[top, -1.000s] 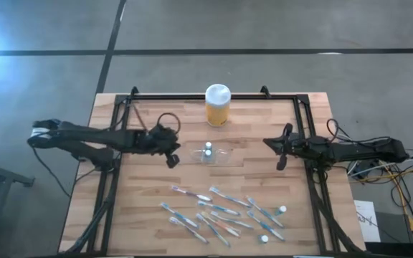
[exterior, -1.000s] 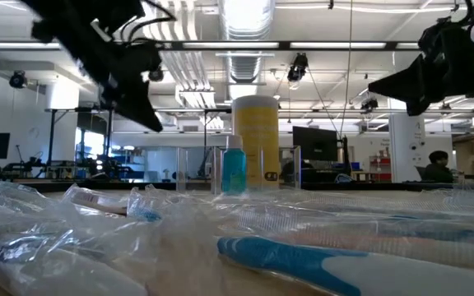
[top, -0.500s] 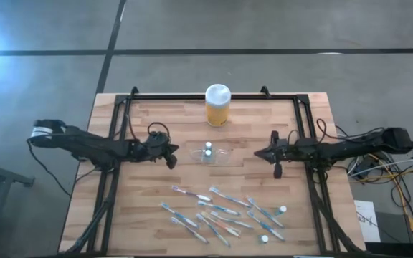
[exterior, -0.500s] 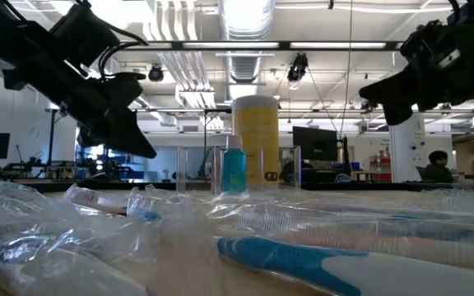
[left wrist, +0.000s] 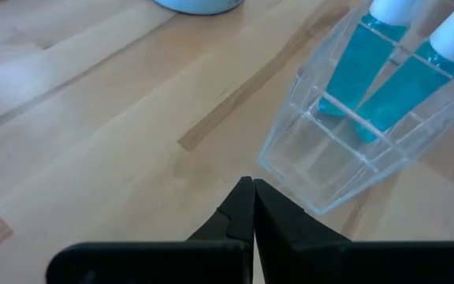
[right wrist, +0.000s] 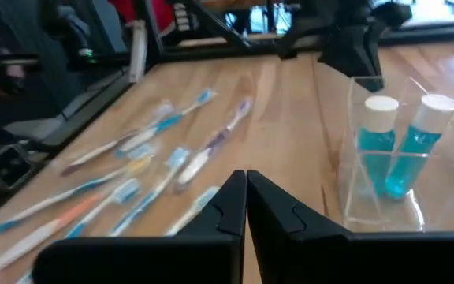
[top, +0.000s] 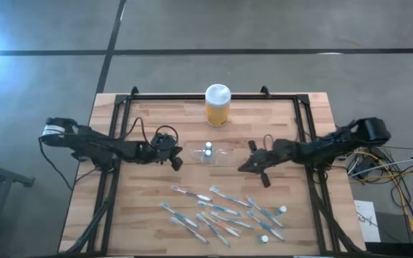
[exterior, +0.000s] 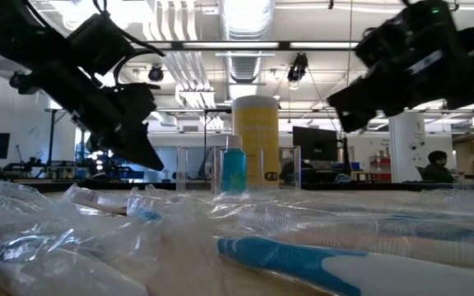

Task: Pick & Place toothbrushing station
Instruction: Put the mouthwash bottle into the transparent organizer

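The toothbrushing station is a small see-through holder (top: 210,153) standing on its base at the middle of the wooden table, with two blue white-capped tubes (left wrist: 369,63) upright in it. Several toothbrushes (top: 221,212) lie loose on the table toward its near edge. My left gripper (top: 176,163) is shut and hovers just left of the holder, its tips (left wrist: 252,183) a short way from the holder's bottom corner. My right gripper (top: 244,168) is shut and hovers to the holder's right, pointing toward the table's left; its wrist view shows the holder (right wrist: 385,158) beside it.
A taller yellow jar with a white lid (top: 217,105) stands behind the holder near the far edge. Black frame rails (top: 113,143) run along the table's left, right and far sides. Bare wood lies between the holder and the toothbrushes.
My left gripper has sunk toward the table beside the holder and rolled a little. My right gripper has swung out toward the table's left, closing on the holder, and has tipped from a slant to nearly level. Both stay shut; the holder has not moved.
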Motion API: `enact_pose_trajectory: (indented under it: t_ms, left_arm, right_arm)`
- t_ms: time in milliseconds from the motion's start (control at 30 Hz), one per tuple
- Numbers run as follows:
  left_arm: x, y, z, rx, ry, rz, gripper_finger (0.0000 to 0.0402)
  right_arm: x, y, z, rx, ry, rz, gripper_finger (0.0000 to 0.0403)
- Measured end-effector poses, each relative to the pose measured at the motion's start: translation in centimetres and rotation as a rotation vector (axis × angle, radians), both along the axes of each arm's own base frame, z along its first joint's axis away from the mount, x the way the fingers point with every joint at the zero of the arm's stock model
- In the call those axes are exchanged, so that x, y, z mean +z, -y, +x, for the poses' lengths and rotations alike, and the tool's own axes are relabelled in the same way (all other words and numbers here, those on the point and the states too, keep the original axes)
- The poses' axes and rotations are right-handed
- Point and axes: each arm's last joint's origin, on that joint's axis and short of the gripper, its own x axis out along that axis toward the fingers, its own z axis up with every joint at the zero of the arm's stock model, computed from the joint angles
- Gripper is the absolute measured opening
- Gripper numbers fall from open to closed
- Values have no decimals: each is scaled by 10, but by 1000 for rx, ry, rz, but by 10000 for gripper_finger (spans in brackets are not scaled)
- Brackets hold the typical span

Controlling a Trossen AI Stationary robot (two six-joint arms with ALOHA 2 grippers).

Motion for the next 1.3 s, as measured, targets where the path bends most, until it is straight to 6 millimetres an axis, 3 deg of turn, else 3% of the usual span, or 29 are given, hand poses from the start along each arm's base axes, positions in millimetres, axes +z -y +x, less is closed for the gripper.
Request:
enact_pose_trajectory:
  t_ms: [233, 467, 800, 1300]
  left_arm:
    - [-1, 0, 1, 1, 2, -1, 8]
    - [-3, 0, 2, 12, 8, -16, 3]
    - [-2, 3, 7, -9, 30, -26, 3]
    - [-4, 13, 23, -50, 10, -30, 5]
  right_arm:
    - [-13, 0, 37, -7, -98, 13, 8]
    - [-17, 2, 55, -86, -248, 14, 8]
    - [-15, 8, 45, -278, -294, -2, 8]
    - [-10, 10, 45, -300, -269, -18, 8]
